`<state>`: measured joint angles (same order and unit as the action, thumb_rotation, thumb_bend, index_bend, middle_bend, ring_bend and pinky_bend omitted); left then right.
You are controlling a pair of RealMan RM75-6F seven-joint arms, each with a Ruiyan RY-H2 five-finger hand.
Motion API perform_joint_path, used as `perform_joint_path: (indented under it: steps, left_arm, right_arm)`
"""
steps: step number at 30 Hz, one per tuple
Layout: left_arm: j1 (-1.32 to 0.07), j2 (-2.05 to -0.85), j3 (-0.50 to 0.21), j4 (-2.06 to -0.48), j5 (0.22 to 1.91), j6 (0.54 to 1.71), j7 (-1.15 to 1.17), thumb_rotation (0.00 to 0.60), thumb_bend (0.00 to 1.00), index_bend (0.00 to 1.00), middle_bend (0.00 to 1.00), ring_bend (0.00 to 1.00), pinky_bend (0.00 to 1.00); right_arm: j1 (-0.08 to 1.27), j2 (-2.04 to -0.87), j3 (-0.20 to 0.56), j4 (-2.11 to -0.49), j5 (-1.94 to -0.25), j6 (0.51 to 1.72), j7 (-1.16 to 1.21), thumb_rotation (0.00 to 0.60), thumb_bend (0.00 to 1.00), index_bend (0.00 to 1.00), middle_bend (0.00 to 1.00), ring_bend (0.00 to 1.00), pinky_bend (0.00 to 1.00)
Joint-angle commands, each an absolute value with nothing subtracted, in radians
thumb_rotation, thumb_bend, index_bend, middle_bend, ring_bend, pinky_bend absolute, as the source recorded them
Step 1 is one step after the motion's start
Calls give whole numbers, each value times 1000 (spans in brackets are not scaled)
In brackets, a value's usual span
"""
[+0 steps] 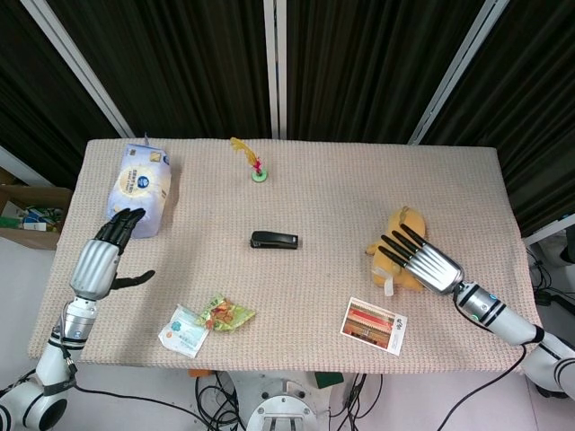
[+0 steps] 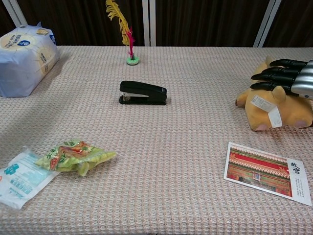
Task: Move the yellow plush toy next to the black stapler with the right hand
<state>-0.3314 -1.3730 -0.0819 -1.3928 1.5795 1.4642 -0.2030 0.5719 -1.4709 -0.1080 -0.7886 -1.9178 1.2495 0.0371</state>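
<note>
The yellow plush toy (image 1: 393, 238) (image 2: 274, 108) lies on the right side of the table, a white tag at its front. My right hand (image 1: 422, 263) (image 2: 286, 77) lies flat over its top with fingers stretched out and apart, pointing left; nothing is gripped. The black stapler (image 1: 274, 240) (image 2: 143, 93) sits at the table's middle, well to the left of the toy. My left hand (image 1: 101, 259) hovers over the left edge, fingers extended, thumb out, holding nothing.
A white-blue tissue pack (image 1: 140, 186) (image 2: 23, 57) lies at back left. A feather shuttlecock (image 1: 255, 163) (image 2: 128, 34) stands behind the stapler. Two snack packets (image 1: 205, 321) (image 2: 49, 164) lie at front left, a postcard (image 1: 373, 325) (image 2: 266, 172) in front of the toy.
</note>
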Motion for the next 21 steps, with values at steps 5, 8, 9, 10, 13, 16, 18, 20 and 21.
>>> perform_joint_path:
  steps: [5,8,9,10,13,16,18,20,21]
  left_arm:
    - [-332,-1377,-79,-1390,1578,1457,-200,600,0,27,96,65,205]
    - [-332,-1375,-80,-1390,1577,1457,-198,600,0,27,96,65,204]
    - [-332,-1374,-81,-1391,1577,1458,-198,600,0,27,96,65,204]
    - [-331,-1373,-82,-1392,1578,1460,-198,600,0,27,96,65,204]
    - [-328,-1369,-83,-1395,1578,1467,-198,600,0,27,96,65,204]
    - [-320,-1364,-83,-1395,1576,1477,-201,600,0,27,96,65,204]
    - [-311,-1359,-82,-1395,1572,1486,-205,600,0,27,96,65,204]
    - [-302,-1354,-80,-1394,1570,1495,-211,600,0,27,96,65,204]
    - [-298,-1351,-79,-1394,1570,1499,-215,600,0,27,96,65,204]
  right_arm:
    - [560,-1557,-94,-687,-1896,1370,112,600,12,316,452,339,422]
    - [555,-1590,-88,-629,-1892,1420,123,600,51,610,598,483,551]
    - [554,-1599,-86,-615,-1889,1428,122,600,61,658,623,507,566]
    - [553,-1608,-85,-600,-1884,1432,128,600,67,681,636,519,572]
    - [552,-1626,-82,-576,-1871,1446,156,600,84,745,653,533,578]
    - [552,-1641,-76,-551,-1865,1486,160,600,108,788,661,537,580]
    - [554,-1647,-69,-538,-1860,1515,165,600,132,802,667,544,583]
    - [561,-1646,-62,-534,-1857,1539,165,600,138,805,671,547,585]
    - [567,-1643,-57,-535,-1856,1553,164,600,140,806,673,549,586]
